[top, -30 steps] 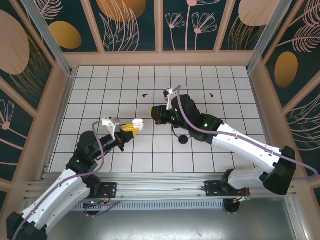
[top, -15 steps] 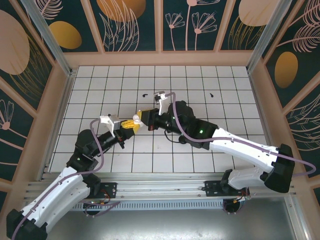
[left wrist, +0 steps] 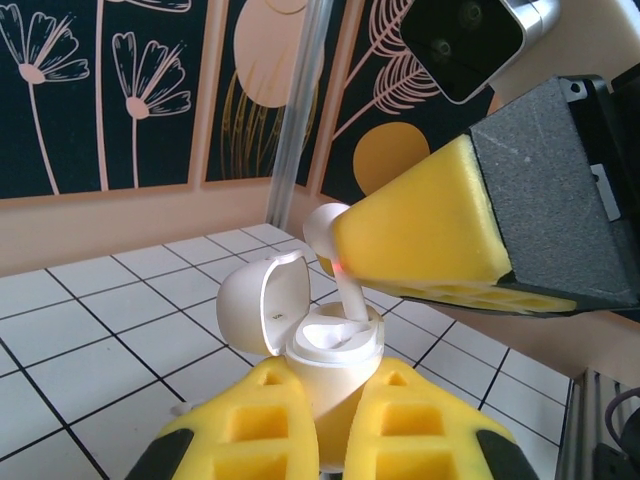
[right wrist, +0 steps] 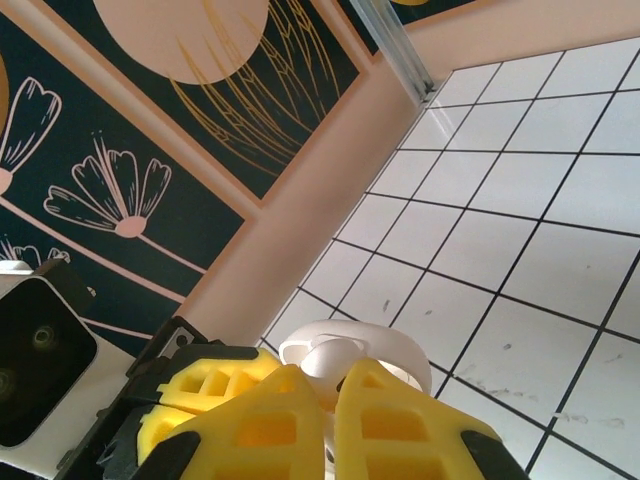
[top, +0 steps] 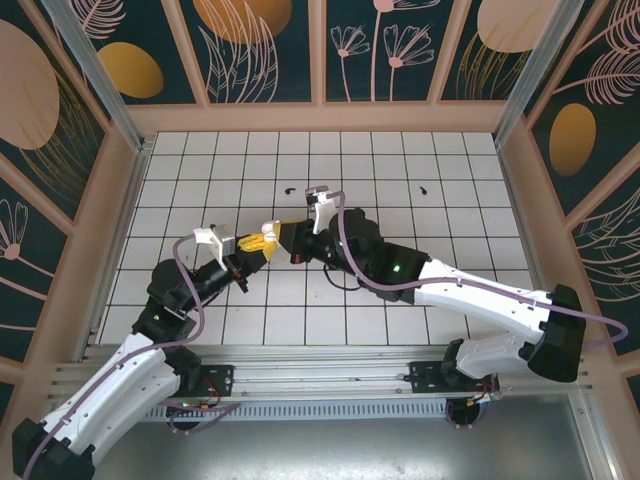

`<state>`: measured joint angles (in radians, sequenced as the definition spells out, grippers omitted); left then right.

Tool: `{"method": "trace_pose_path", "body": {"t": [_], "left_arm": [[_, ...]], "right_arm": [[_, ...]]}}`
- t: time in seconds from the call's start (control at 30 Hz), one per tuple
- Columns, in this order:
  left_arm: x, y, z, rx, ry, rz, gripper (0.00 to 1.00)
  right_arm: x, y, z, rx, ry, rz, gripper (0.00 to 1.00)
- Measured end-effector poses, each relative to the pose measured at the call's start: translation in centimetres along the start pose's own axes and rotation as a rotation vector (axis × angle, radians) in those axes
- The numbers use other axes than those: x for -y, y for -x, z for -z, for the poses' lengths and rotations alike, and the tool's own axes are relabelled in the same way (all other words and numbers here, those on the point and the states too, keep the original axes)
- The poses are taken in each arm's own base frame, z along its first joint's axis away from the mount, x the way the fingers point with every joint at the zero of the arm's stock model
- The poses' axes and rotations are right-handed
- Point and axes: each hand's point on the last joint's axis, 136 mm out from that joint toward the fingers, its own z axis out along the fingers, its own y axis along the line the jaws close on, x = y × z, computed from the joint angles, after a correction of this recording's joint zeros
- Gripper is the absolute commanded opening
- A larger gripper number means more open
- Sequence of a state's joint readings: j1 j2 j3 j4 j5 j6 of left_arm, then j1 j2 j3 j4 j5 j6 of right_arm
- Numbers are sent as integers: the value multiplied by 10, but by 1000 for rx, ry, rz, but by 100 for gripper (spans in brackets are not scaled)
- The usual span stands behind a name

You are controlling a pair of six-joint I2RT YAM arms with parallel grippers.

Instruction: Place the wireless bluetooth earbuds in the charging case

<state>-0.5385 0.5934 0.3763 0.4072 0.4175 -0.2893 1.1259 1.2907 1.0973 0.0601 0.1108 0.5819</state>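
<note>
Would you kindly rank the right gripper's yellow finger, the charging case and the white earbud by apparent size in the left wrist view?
Largest: right gripper's yellow finger, clearly.
Then: the charging case, lid open.
Smallest: white earbud, partly hidden by that finger.

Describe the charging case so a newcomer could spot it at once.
At the middle of the tiled table, the left tool grips the charging case. It is the small white rounded pod with its lid hinged open, unlike the two black earbuds lying on far tiles.
</note>
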Motion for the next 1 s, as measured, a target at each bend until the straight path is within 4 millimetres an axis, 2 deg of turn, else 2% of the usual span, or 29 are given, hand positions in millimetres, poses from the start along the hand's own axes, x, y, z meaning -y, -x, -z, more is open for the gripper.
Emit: {"method": "trace_pose_path", "body": {"t": [1.0], "left_arm": [[-8,-2,-5,-13,30,-8,0]], "right_arm": [[8,9,0,113,-84,-80,8]]}}
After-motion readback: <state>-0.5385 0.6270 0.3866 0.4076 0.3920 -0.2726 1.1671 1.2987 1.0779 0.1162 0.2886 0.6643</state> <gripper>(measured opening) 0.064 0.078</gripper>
